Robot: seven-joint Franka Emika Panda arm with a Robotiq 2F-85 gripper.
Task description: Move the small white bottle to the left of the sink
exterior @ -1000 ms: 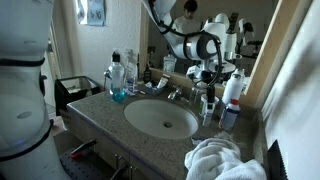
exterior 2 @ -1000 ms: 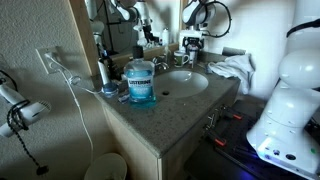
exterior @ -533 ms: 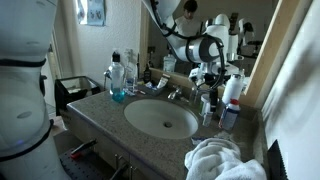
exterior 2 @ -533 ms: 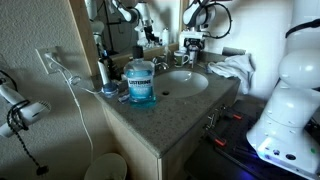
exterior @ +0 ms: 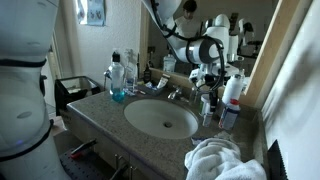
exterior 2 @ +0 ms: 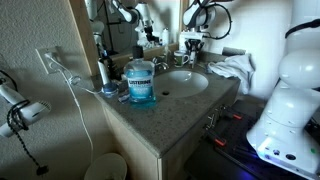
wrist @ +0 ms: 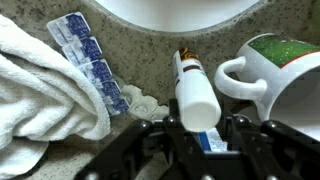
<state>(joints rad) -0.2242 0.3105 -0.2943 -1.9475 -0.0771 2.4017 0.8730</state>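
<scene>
The small white bottle (wrist: 195,95) stands on the speckled counter in the wrist view, its patterned lower part toward the sink (wrist: 180,8). My gripper (wrist: 200,125) is shut on it, one black finger (wrist: 166,130) pressed against each side of its body. In both exterior views the gripper (exterior: 208,94) (exterior 2: 190,48) hangs low over the counter beside the faucet (exterior: 176,93), at the edge of the oval white sink (exterior: 160,118) (exterior 2: 183,82). The bottle itself is small but can be made out in the second exterior view.
A white mug with a green print outside (wrist: 275,70) stands close beside the bottle. A blue blister pack (wrist: 88,60) and a white towel (wrist: 40,85) (exterior: 222,160) lie on its other side. A blue mouthwash bottle (exterior 2: 141,82) (exterior: 118,80) stands across the sink.
The jaws have closed from wide open onto the small white bottle. The arm has hardly moved.
</scene>
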